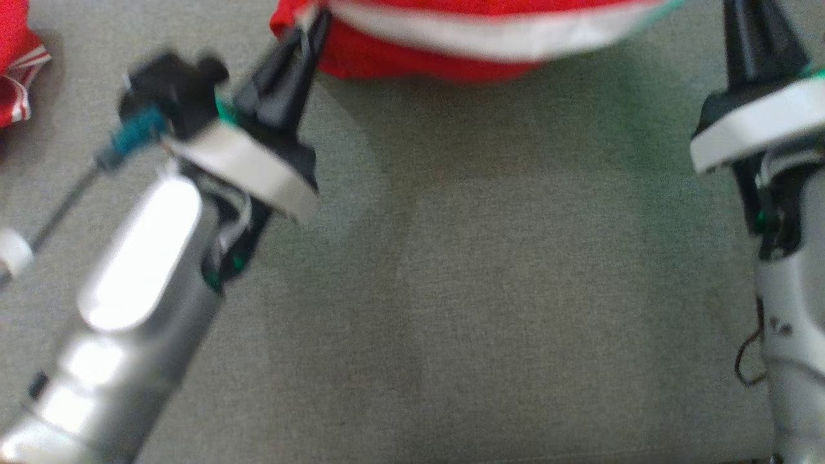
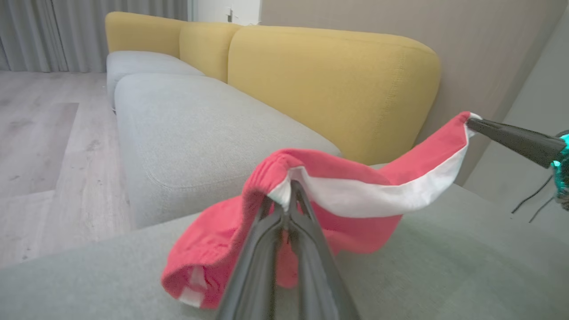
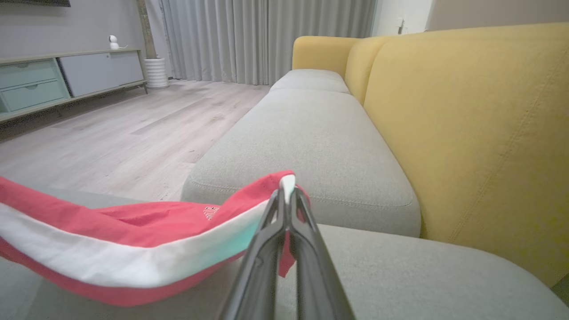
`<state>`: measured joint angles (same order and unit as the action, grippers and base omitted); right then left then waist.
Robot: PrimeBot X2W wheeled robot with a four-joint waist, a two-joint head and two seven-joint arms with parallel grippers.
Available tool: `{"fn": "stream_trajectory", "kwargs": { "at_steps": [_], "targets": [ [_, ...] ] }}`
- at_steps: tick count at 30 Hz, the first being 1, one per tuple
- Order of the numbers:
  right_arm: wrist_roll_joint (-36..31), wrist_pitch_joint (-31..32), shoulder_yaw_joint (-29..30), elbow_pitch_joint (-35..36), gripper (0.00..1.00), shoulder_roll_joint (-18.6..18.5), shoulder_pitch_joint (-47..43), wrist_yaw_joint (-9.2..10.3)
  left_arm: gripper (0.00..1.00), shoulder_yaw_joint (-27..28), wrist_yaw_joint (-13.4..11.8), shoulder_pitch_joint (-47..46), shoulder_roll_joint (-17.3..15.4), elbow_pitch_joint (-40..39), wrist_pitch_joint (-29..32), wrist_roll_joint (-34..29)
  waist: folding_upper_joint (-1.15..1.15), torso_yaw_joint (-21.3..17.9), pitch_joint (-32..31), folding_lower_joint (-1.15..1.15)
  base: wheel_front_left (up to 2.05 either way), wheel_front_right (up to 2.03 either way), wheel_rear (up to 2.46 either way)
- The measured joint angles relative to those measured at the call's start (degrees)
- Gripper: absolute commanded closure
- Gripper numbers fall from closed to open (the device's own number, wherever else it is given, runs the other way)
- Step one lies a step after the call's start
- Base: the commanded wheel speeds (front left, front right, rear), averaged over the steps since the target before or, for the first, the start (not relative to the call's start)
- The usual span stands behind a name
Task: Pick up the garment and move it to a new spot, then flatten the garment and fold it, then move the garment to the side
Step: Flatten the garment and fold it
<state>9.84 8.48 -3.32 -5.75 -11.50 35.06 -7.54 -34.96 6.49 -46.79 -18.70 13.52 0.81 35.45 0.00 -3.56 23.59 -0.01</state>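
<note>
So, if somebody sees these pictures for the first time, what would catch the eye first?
First the red garment with its white band, stretched over the grey sofa seat, one end pinched in the left gripper and the other in the right gripper. Then the yellow backrest behind the seat. A second red cloth lies at the upper left of the head view.

Head camera looks straight down on the grey cushion point(image 1: 490, 290), while both wrist cameras sit low and close, sharing the red garment point(image 2: 338, 168) and yellow sofa back point(image 2: 329, 84).
</note>
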Motion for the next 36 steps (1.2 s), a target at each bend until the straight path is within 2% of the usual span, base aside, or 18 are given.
{"fn": "stream_trajectory", "kwargs": {
  "at_steps": [2,8,14,22,25,31,36],
  "targets": [
    [0.42,-1.11,0.27,0.03,1.00,0.14,-2.75,0.01,1.00,-0.29,-0.26,4.24,0.11,-0.87,-1.69,0.64,0.00,0.22,-0.72,0.01,0.00,0.00,0.00],
    [1.83,-3.46,3.88,3.22,1.00,2.40,-14.00,0.01,1.00,-1.24,-3.13,14.99,1.05,-5.98,-5.79,1.66,0.00,0.92,-3.96,0.00,0.00,0.00,0.00],
    [1.32,-3.59,6.09,11.16,1.00,5.38,-25.99,0.01,1.00,-2.68,-6.62,25.87,0.74,-13.25,-6.92,2.47,0.00,1.01,-8.82,-0.01,0.00,0.00,0.00],
    [1.19,2.33,10.00,26.84,1.00,7.51,-41.76,0.01,1.00,-4.56,-13.06,39.27,-1.42,-26.60,-5.17,3.88,0.00,0.21,-16.62,-0.02,0.00,0.00,0.00],
    [1.18,5.32,11.66,31.01,1.00,8.04,-46.15,0.01,1.00,-6.39,-14.47,43.31,-1.75,-29.61,-3.88,4.65,0.00,0.68,-18.51,-0.02,0.00,0.00,0.00],
    [0.59,9.79,12.25,31.63,1.00,8.36,-47.11,0.01,1.00,-8.39,-15.13,45.62,-0.12,-29.43,-3.34,5.69,0.00,3.83,-18.02,0.00,0.00,0.00,0.00],
    [0.59,12.78,12.21,24.92,1.00,4.81,-39.36,0.01,1.00,-9.05,-14.33,44.86,5.34,-22.39,-3.92,10.61,0.00,7.03,-14.25,0.01,0.00,0.00,0.00]
  ]
}}
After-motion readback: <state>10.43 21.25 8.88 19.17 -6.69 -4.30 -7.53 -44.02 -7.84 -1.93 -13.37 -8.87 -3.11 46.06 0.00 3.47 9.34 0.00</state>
